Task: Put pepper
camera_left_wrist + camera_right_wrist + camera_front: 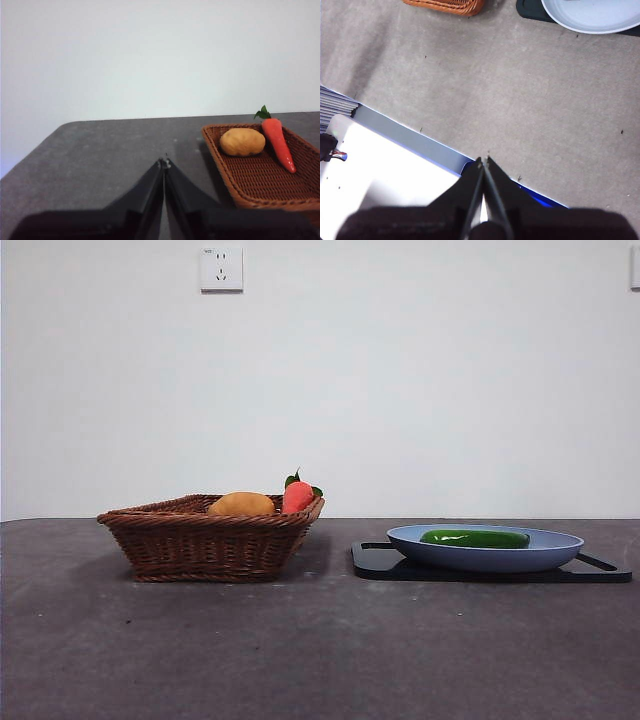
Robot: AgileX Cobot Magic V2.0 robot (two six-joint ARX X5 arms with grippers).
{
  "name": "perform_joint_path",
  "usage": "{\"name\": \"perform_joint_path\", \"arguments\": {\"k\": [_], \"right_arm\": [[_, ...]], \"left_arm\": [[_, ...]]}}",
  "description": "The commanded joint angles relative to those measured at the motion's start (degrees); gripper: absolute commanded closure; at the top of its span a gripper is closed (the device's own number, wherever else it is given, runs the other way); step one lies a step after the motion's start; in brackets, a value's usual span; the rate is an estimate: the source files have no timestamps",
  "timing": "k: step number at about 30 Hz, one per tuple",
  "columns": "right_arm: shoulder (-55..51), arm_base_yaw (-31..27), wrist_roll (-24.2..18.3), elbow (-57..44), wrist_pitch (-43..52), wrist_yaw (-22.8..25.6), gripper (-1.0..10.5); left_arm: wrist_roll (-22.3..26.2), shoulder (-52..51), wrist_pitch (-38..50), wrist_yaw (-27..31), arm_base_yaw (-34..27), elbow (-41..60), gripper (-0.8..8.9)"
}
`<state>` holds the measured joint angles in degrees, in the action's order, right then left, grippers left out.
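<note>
Front view shows the pepper lying flat on its side in the blue plate, which sits on a black tray to one side of the table; lying lengthwise in the shallow dish it cannot roll off, and its whole upper side is open to a grasp from above. Well apart from it stands the wicker basket, and the likely reason for that gap is that the basket is where the pepper should go, though the task sentence names no place, so this is only a judgement. Already in the basket are a yellow-orange rounded fruit and a red-orange carrot-like item with green leaves, resting against the wall nearest the plate; they take up the far part, while the left wrist view shows bare weave in the near part, room enough, it seems, for a long slim thing. Neither arm is at work: the left gripper hangs over bare table just beside the basket with its jaws pressed together and holding nothing, and the right gripper waits over the table's near edge, jaws likewise together and empty, with the plate's rim only at the edge of its view. Nothing stands between plate and basket; the plate's raised rim and the basket's wall are the only things a carried pepper would have to clear
</note>
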<state>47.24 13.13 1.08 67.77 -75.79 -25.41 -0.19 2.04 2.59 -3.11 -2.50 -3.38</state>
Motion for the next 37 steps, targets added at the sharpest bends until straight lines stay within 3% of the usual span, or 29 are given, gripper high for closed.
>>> {"name": "perform_joint_path", "arguments": {"k": [1, 16, 37], "right_arm": [[0.3, 0.2, 0.3, 1.1, 0.5, 0.0, 9.4], [0.4, 0.2, 0.3, 1.1, 0.5, 0.0, 9.4], [0.4, 0.2, 0.3, 1.1, 0.5, 0.0, 9.4]], "left_arm": [[-0.9, -0.9, 0.7, 0.1, -0.2, 1.1, 8.06], [-1.5, -1.9, -8.9, -0.3, -0.2, 3.0, 8.06], [-1.5, -1.9, -9.1, -0.1, -0.2, 3.0, 8.05]]}}
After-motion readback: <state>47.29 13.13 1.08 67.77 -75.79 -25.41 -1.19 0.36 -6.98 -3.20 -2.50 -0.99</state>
